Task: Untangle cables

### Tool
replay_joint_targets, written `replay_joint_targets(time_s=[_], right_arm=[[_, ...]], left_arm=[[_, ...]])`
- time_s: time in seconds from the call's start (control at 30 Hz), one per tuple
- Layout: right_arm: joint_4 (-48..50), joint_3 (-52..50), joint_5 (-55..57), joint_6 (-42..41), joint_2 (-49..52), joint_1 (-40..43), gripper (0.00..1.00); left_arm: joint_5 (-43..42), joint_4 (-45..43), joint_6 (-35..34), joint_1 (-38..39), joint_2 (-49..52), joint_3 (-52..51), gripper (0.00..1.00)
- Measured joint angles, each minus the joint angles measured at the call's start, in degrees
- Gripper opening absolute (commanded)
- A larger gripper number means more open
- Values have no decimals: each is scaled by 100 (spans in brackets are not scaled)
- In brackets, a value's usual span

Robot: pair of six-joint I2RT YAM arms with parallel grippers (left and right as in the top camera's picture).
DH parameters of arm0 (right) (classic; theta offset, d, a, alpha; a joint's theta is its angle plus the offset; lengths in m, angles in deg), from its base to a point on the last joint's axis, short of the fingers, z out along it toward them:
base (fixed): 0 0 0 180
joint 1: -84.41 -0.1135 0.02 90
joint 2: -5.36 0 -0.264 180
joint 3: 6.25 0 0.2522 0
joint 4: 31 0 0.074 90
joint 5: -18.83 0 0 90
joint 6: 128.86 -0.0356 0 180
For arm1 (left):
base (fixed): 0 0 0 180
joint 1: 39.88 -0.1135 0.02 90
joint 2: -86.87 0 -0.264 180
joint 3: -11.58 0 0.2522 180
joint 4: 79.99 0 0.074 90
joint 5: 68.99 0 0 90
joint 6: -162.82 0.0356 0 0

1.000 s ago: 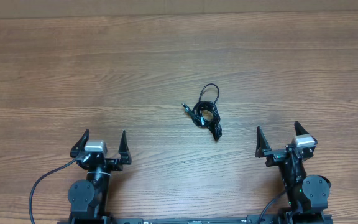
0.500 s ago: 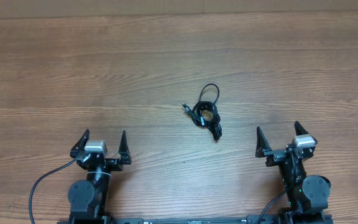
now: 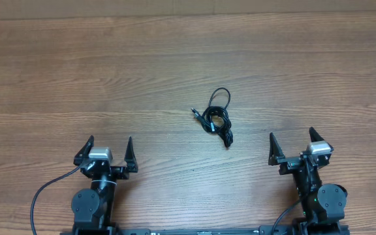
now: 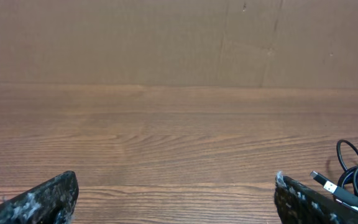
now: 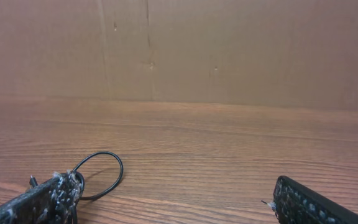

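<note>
Jaws of left gripper (image 3: 109, 140) and right gripper (image 3: 291, 133) spread wide, empty.

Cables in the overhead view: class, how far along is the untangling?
Done: nothing; the cables lie bunched in one knot on the table. In hand: nothing; the left gripper and right gripper are open, empty and apart from the knot. Left: grasping the bundle and pulling the cords apart.

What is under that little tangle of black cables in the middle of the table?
Only the wooden table shows around the cables and through their open loop. The tight knot covers the patch of wood beneath itself.
</note>
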Motion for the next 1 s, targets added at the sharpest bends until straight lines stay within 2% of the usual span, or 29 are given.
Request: replay_joint_targets(time_s=[1.0], right_arm=[[0, 0, 2, 0, 0, 0, 100]], left_arm=[[0, 0, -286, 0, 0, 0, 100]])
